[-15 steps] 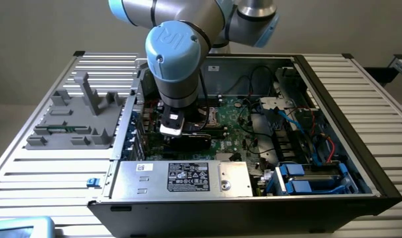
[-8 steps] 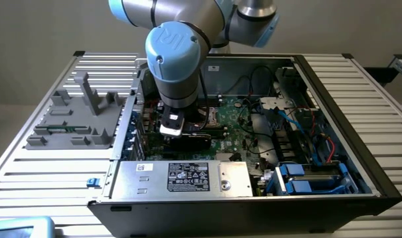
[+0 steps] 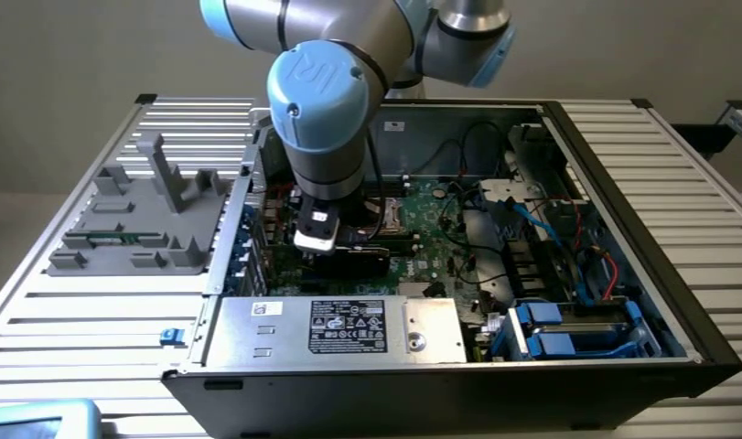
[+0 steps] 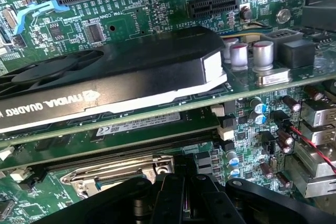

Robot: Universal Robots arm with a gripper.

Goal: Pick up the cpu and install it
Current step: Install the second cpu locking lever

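Observation:
My gripper (image 3: 338, 221) hangs low inside the open computer case, over the green motherboard (image 3: 442, 240) near its middle. In the wrist view the black fingers (image 4: 173, 200) stand pressed together, shut, just in front of the socket's silver metal frame (image 4: 118, 174). I cannot tell whether anything is pinched between them. The cpu is hidden. A black Nvidia Quadro card (image 4: 131, 72) stands in its slot just beyond the socket.
The case walls (image 3: 645, 229) ring the work area. A silver power supply (image 3: 334, 329) lies at the front, with blue drive carriers (image 3: 566, 334) at the exterior view's right. Cables (image 3: 535, 219) cross the board. A grey fixture (image 3: 139, 219) rests on the slatted table at the exterior view's left.

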